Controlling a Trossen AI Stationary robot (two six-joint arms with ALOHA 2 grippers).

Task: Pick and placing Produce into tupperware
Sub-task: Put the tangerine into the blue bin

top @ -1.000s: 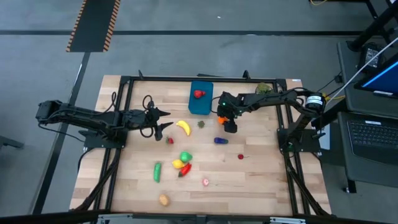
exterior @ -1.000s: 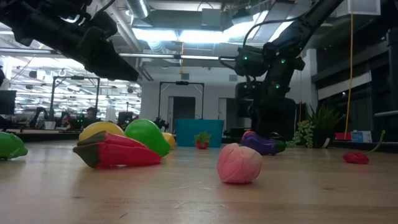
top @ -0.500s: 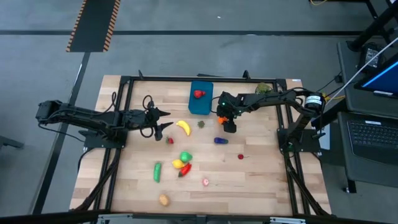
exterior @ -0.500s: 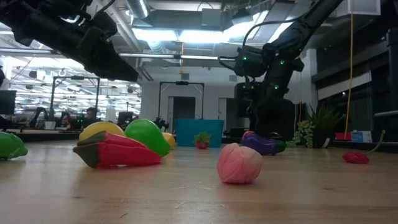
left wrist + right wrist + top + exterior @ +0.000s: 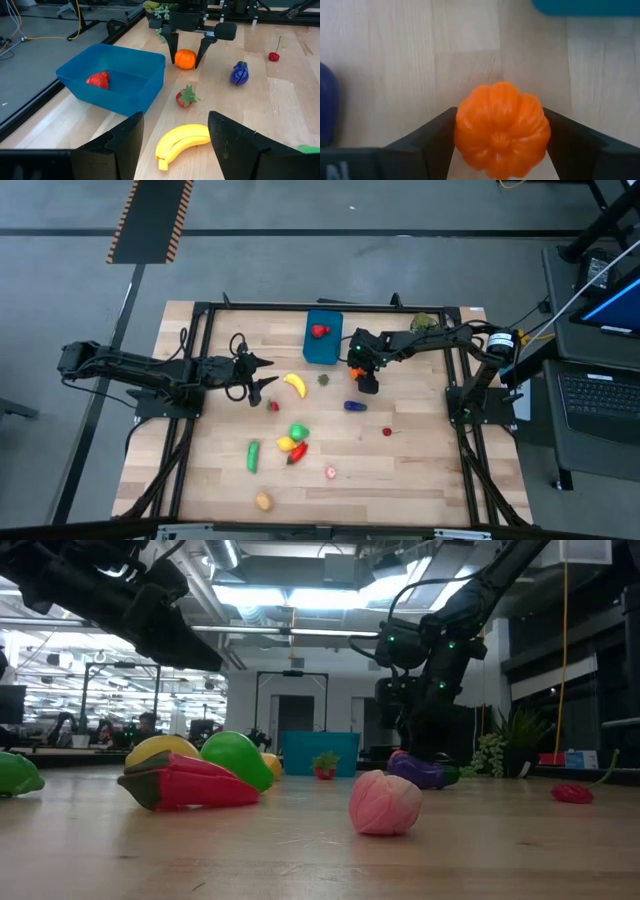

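The right gripper (image 5: pixel 501 165) is sitting low over the table with its fingers spread on either side of the orange (image 5: pixel 501 129), both pads looking right up against the fruit or nearly so, though it's hard to say if it's really squeezing yet. In the high view the orange (image 5: pixel 355 369) is lying just off the teal tub (image 5: pixel 322 348) at about its 4 o'clock, and the tub is already holding one lobed red piece, maybe a pepper. For this step, the gripper probably wants to be closing evenly so the round toy isn't popping out sideways, then lifting clear of the tub wall before swinging toward 10 o'clock. The left gripper (image 5: pixel 268 373) is waiting with fingers apart, the banana (image 5: pixel 294 384) just off its 3 o'clock.
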